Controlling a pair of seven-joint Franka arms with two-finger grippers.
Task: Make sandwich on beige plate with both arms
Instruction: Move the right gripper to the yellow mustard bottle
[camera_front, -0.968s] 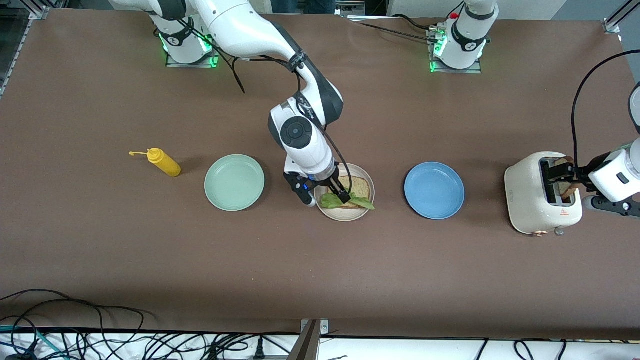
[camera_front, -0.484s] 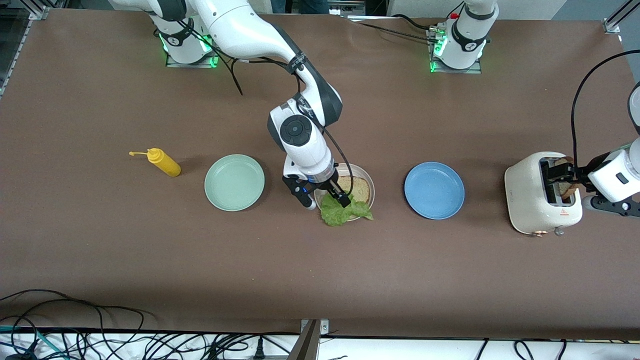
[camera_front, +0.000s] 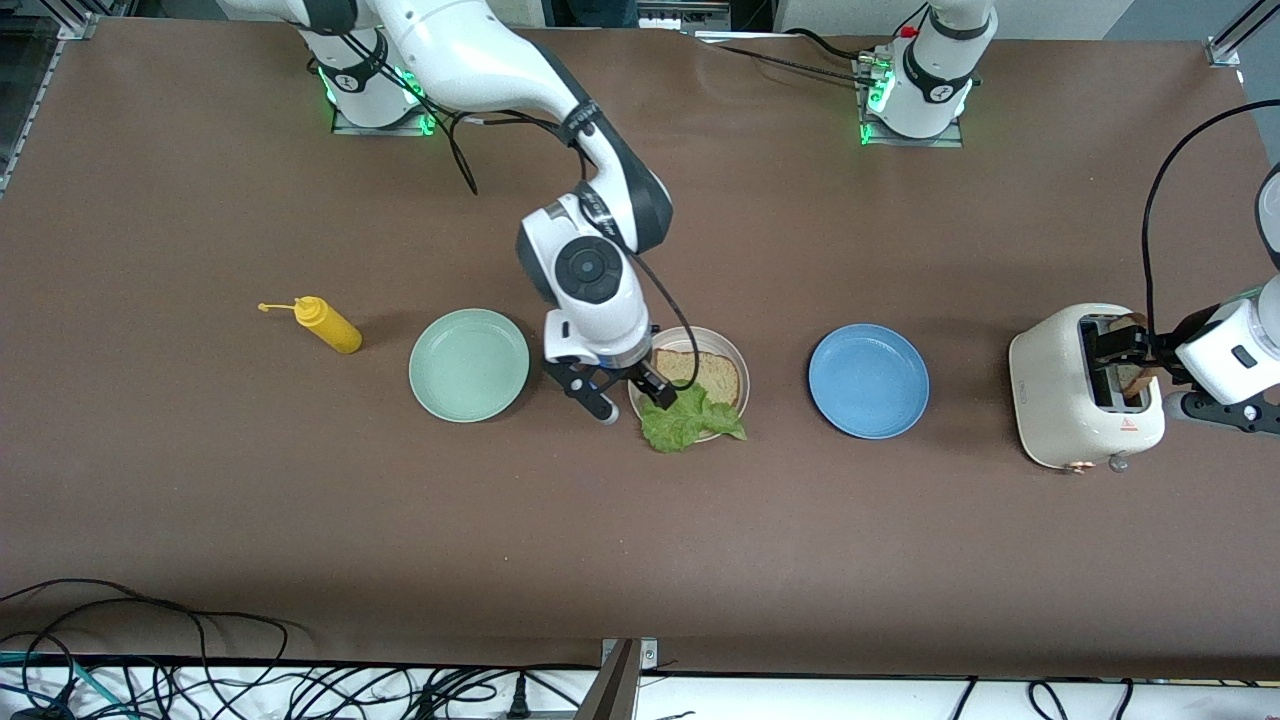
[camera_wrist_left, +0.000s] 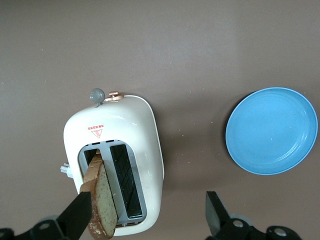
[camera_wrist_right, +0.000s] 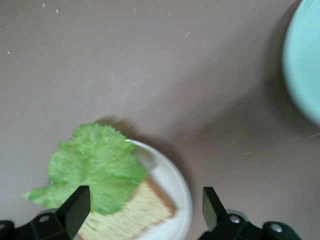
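The beige plate (camera_front: 733, 362) holds one tan bread slice (camera_front: 708, 374). A ruffled green lettuce leaf (camera_front: 689, 422) lies on the slice's near edge and hangs over the plate's rim onto the table. My right gripper (camera_front: 628, 397) hovers open and empty over the plate's edge toward the mint-green plate. In the right wrist view the lettuce (camera_wrist_right: 95, 167), the slice (camera_wrist_right: 131, 216) and the plate (camera_wrist_right: 174, 187) lie below the right gripper (camera_wrist_right: 144, 207). The second bread slice (camera_wrist_left: 102, 200) stands in the white toaster (camera_wrist_left: 125, 130). My left gripper (camera_wrist_left: 147, 217) is open over the toaster, one finger beside that slice.
A mint-green plate (camera_front: 469, 364) and a yellow mustard bottle (camera_front: 328, 325) lie toward the right arm's end. A blue plate (camera_front: 868, 380) sits between the beige plate and the toaster (camera_front: 1060, 390). A black cable arcs above the toaster.
My right gripper has drawn back from the lettuce toward the mint-green plate. The leaf has spread out over the plate's near rim. The left arm has not moved.
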